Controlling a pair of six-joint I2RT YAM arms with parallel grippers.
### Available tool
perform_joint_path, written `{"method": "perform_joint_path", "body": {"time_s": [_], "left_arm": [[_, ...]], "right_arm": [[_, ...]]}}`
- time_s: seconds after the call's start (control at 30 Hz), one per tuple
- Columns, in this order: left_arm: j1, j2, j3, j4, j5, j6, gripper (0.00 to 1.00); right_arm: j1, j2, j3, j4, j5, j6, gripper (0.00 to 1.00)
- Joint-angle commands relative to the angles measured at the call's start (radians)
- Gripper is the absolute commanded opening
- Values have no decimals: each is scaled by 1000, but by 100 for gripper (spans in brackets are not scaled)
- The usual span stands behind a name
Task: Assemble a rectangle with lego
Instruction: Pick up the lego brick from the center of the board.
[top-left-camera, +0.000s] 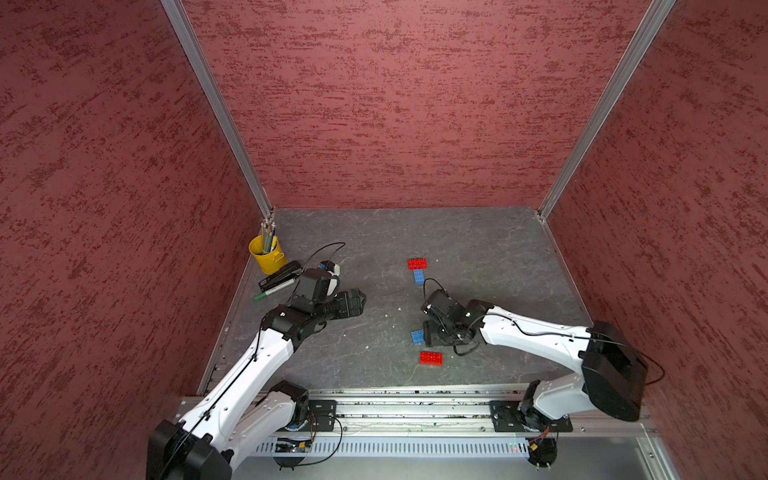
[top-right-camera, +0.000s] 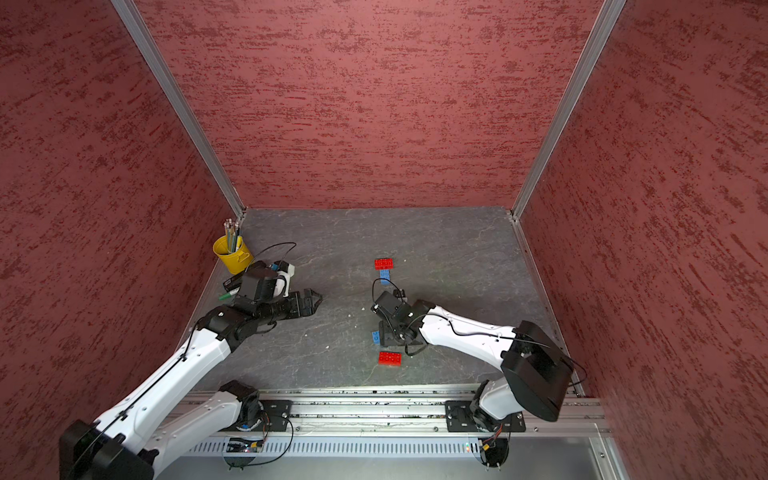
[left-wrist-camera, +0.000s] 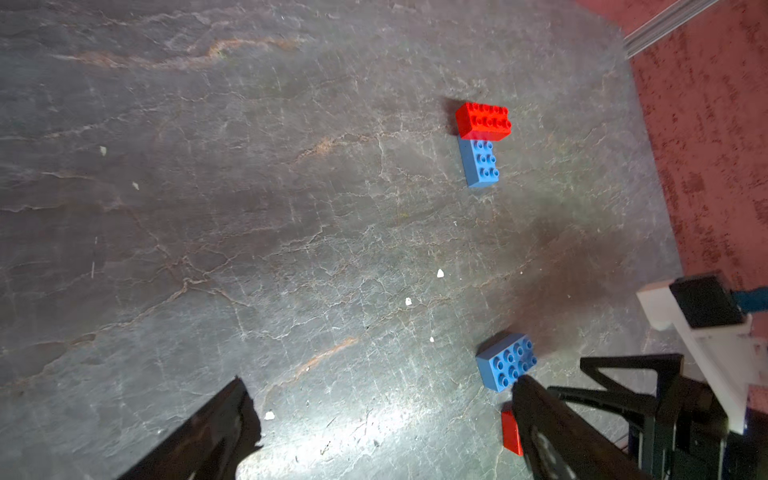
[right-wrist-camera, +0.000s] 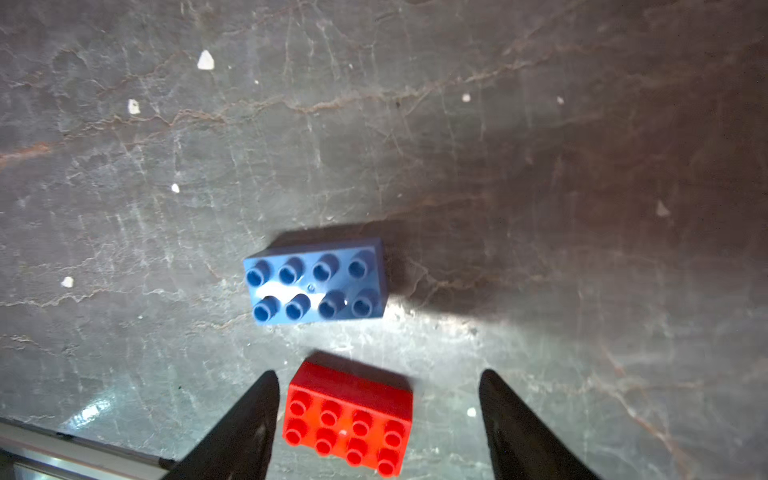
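Observation:
Four lego bricks lie on the grey floor. At the far middle, a red brick (top-left-camera: 417, 264) (top-right-camera: 383, 263) (left-wrist-camera: 482, 120) sits on one end of a blue brick (top-left-camera: 419, 277) (top-right-camera: 385, 275) (left-wrist-camera: 482, 164), forming an L. Nearer the front lie a loose blue brick (top-left-camera: 416, 336) (right-wrist-camera: 316, 280) and a loose red brick (top-left-camera: 431, 358) (top-right-camera: 390, 358) (right-wrist-camera: 348, 419). My right gripper (top-left-camera: 429, 340) (right-wrist-camera: 378, 373) hangs open over these two. In the right wrist view the red brick lies between the fingers, one finger close to its end. My left gripper (top-left-camera: 361, 299) (left-wrist-camera: 380, 390) is wide open and empty, left of the bricks.
A yellow cup of pencils (top-left-camera: 267, 254), a black stapler-like object (top-left-camera: 280, 276) and a green marker (top-left-camera: 270, 293) crowd the far left corner beside my left arm. Red walls close three sides. A metal rail (top-left-camera: 415, 399) runs along the front edge. Small white crumbs dot the floor.

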Motion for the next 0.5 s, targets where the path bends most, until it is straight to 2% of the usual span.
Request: {"method": "perform_joint_path", "body": {"time_s": [0.0, 0.17, 0.47], "left_arm": [[5, -55, -25, 20, -21, -6, 100], [7, -90, -42, 10, -26, 43, 100], [7, -122, -83, 27, -14, 80, 100]], "right_arm": [[89, 7, -25, -54, 58, 183, 74], [200, 58, -16, -82, 54, 296, 77], [220, 176, 85, -124, 86, 315, 79]]}}
